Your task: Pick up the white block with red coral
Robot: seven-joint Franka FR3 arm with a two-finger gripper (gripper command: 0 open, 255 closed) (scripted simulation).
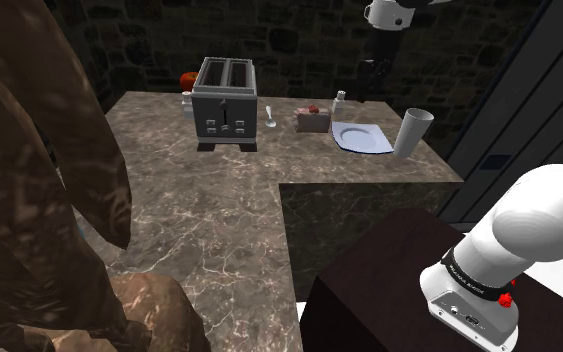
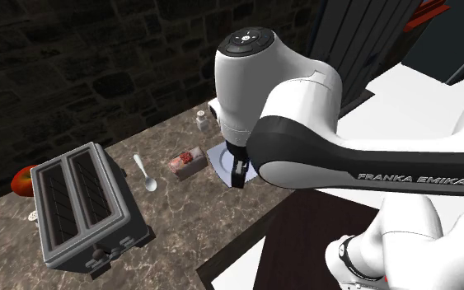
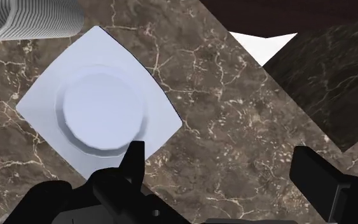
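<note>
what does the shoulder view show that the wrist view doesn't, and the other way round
Shoulder view, not wrist: the toaster, spoon, shaker and the pale block with red on top, which sits beside the plate. Wrist view, not shoulder: the gap between the open fingers of the gripper, over bare marble next to the plate. Both: the plate, the cup and the counter.

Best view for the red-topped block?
Second exterior view: the block lies close, unobstructed, red top and side visible, between spoon and plate. Shoulder view has it far off. Wrist view faces the plate.
</note>
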